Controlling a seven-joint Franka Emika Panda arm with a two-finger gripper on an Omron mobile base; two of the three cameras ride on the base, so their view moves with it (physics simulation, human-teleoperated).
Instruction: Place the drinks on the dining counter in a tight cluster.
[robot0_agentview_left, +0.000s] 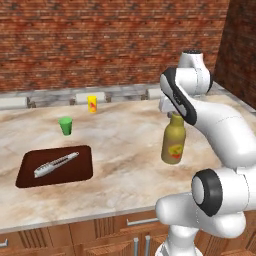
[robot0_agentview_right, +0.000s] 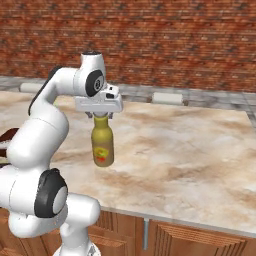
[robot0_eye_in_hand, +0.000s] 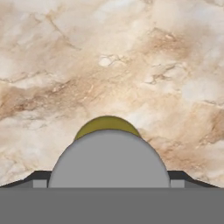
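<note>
The white arm rises from the base, bends forward over the desk (robot0_agentview_right: 190, 145) and turns its wrist down, so the gripper (robot0_agentview_right: 100, 115) points straight at the surface, right over the cap of the tall olive-yellow bottle (robot0_agentview_right: 102, 142). The jaws stand spread wide, one on each side of the grey cap (robot0_eye_in_hand: 108, 159); whether they press on it or are merely around it, I cannot tell.

The bottle is upright, its long axis vertical, cap up, with the yellow-red label (robot0_agentview_left: 174, 150) low on its body. In the two base views its bottom sits at the desk top; whether it rests there or is just off it is not clear. It stands on the open right part of the desk, well apart from the other things.

The desk is beige and marble-patterned, set on wooden drawers, with a red brick wall (robot0_agentview_left: 100, 40) behind. To the left lie a dark brown board (robot0_agentview_left: 55, 166) bearing a pair of pale tongs (robot0_agentview_left: 56, 164), a small green cup (robot0_agentview_left: 65, 125) and, nearer the wall, a small yellow cup (robot0_agentview_left: 92, 104).
</note>
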